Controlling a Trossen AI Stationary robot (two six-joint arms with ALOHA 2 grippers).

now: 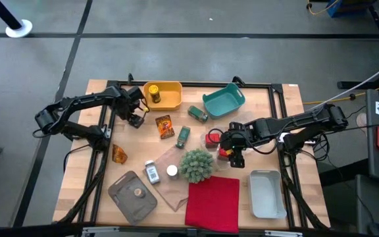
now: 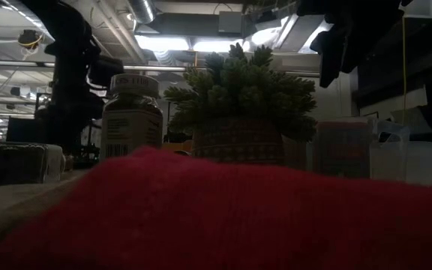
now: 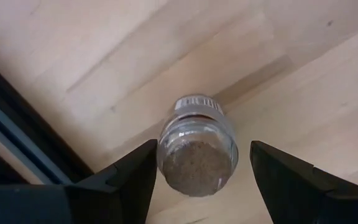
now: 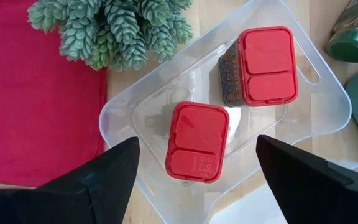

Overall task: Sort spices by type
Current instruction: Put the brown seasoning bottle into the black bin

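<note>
Between the spread fingers of the left gripper (image 3: 197, 180), near the desk's (image 1: 268, 112) far-left corner, a small clear jar (image 3: 197, 149) of brown spice sits with daylight on both sides; it is framed, not yet held. In the high view this gripper (image 1: 135, 108) hovers just beside the yellow bin (image 1: 170, 97), where a yellow jar (image 1: 154, 93) already stands. The jar looks light and rigid, with smooth, likely slippery round walls; a squeeze across the middle of its body, below the cap, seems the safest hold.

The right gripper (image 4: 194, 186), also released, hangs over a clear tray (image 4: 328, 93) holding two red-lidded tins (image 4: 197, 142). These look boxy, stiff and flat-sided, and should take a grip across their narrow faces.

Farther out lie a green jar (image 1: 183, 135), a foil packet (image 1: 165, 126) and a white-capped jar (image 1: 151, 172), unsorted, beside the spiky plant ball (image 1: 197, 164) and red cloth (image 1: 212, 204).
</note>
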